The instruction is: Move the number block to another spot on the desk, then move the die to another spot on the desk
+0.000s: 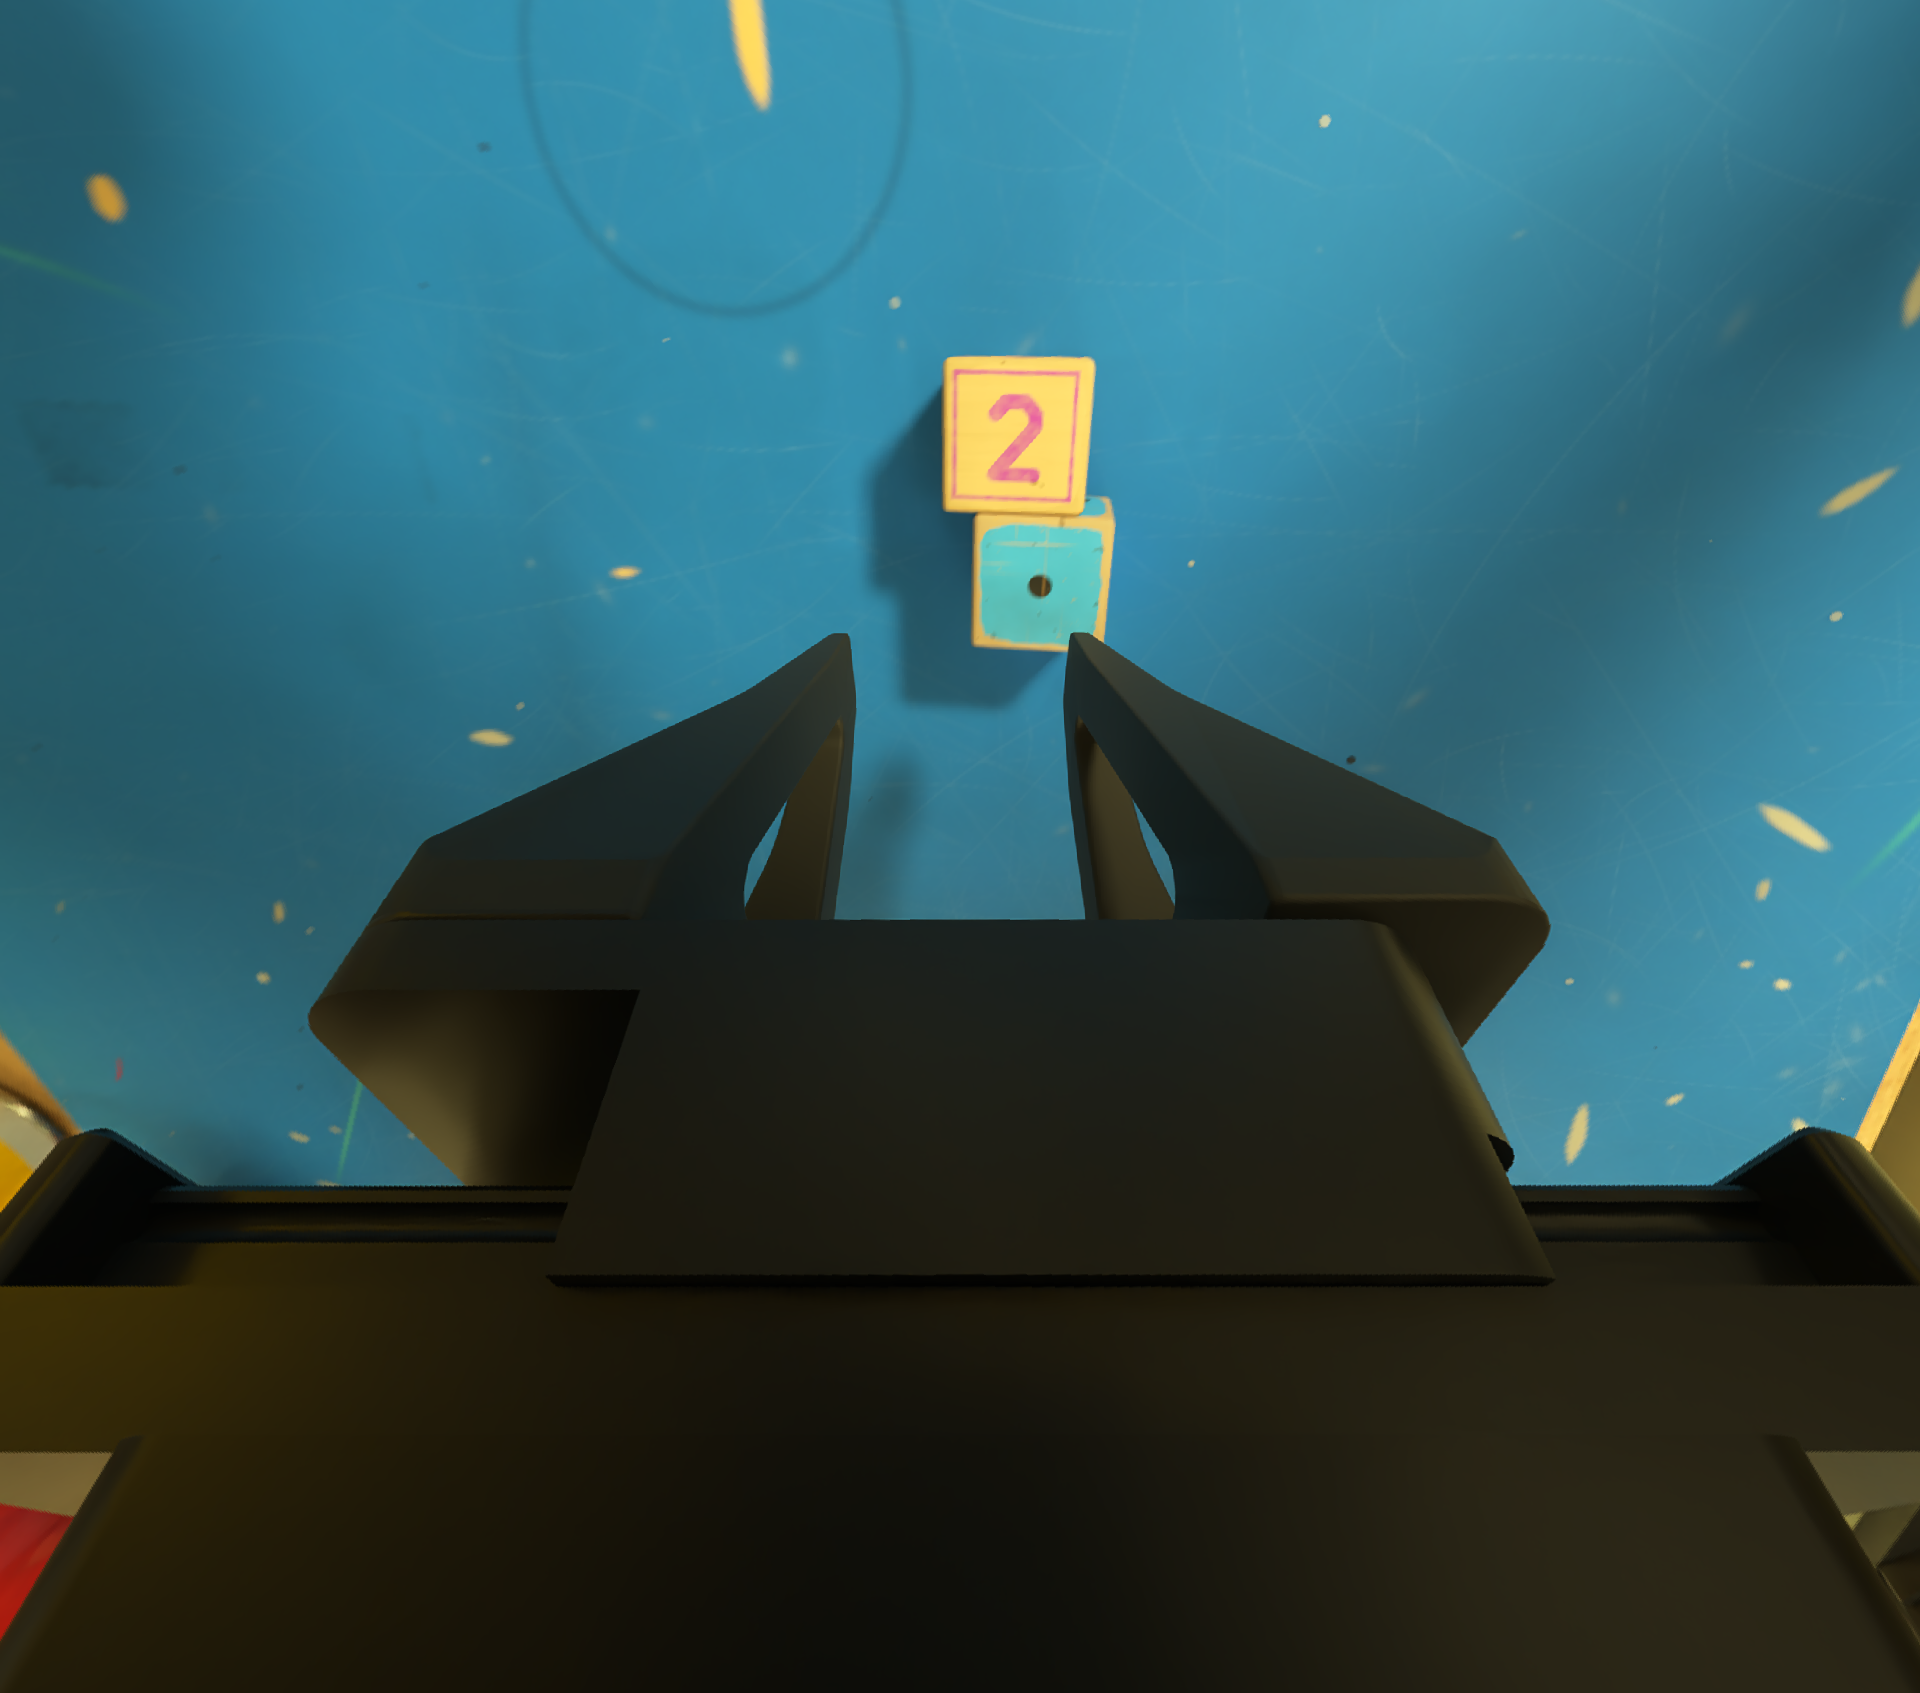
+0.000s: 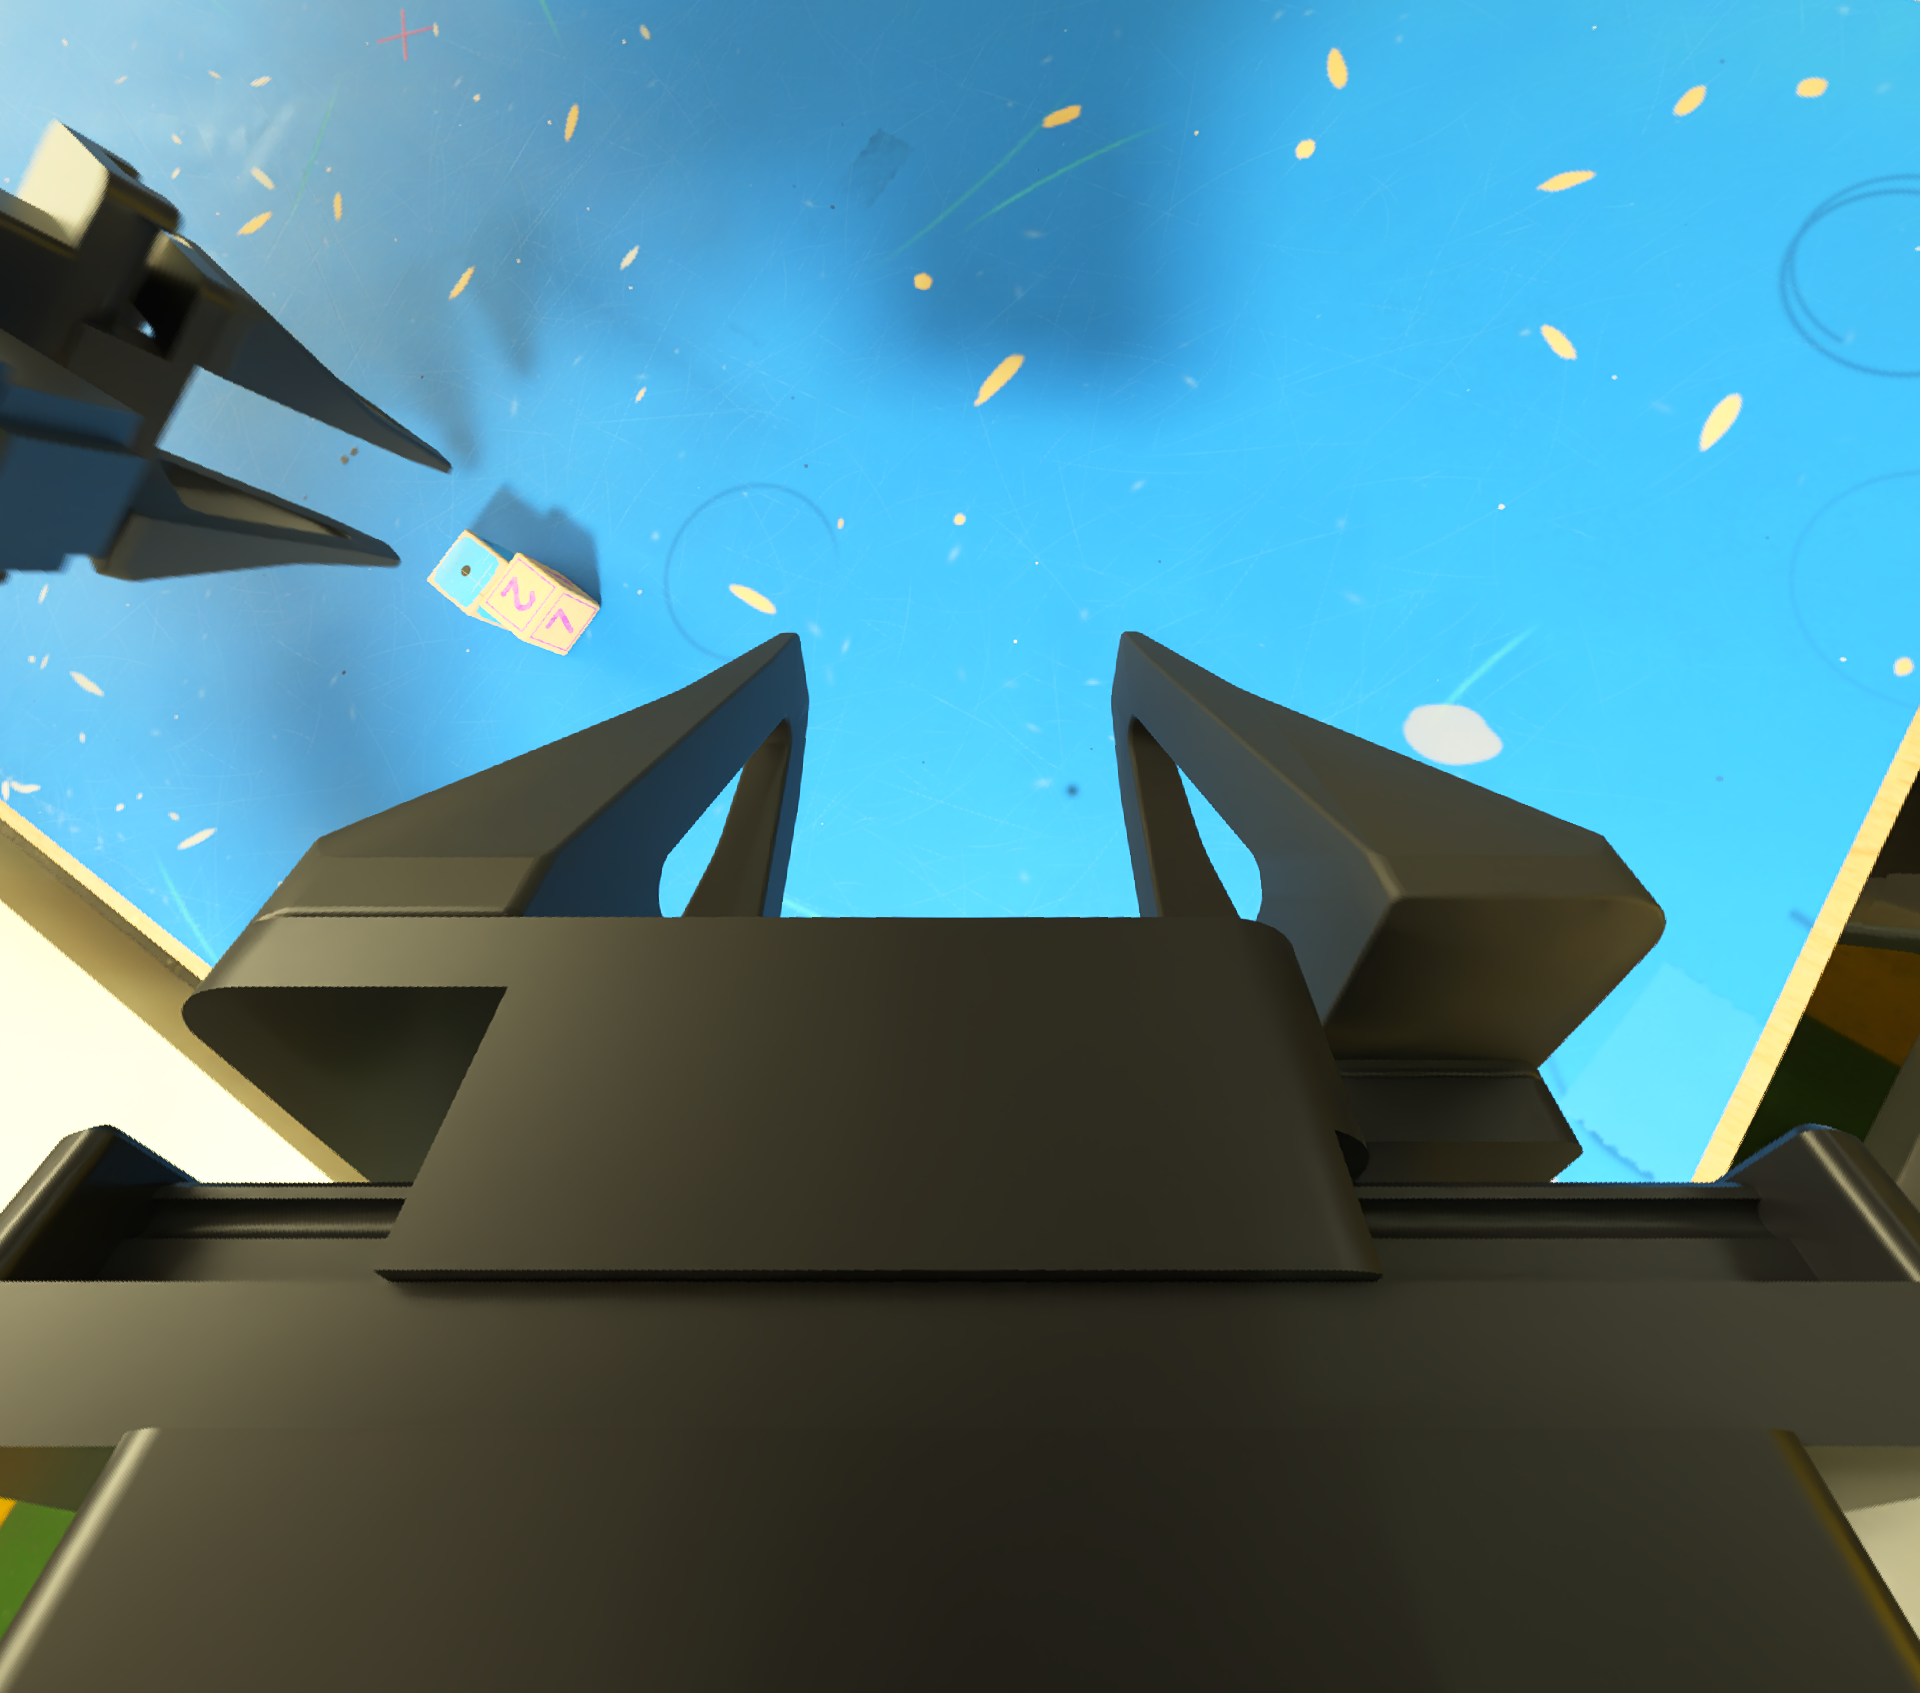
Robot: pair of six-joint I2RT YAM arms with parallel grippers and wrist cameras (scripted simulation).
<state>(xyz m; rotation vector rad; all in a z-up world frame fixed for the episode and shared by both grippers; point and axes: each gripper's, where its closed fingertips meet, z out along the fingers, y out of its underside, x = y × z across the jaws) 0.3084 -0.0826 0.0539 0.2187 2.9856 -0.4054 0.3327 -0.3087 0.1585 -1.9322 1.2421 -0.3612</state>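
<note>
On the scratched blue desk (image 1: 1455, 293), flecked with yellow chips, the small yellow wooden number block (image 1: 1018, 434) with pink markings sits touching the small wooden die (image 1: 1041, 583) with a light-blue face and one dark pip. The black left end effector (image 1: 961, 637) hangs above them, released and empty, its right fingertip overlapping the die's near corner in the left wrist view. The black right end effector (image 2: 961, 635) is also released and empty, well apart from both cubes.

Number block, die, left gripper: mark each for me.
number block (image 1: 1018, 435), left wrist view, top face.
die (image 1: 1040, 587), left wrist view, blue top face.
left gripper (image 1: 960, 637), left wrist view, midway between open fingertips.
</note>
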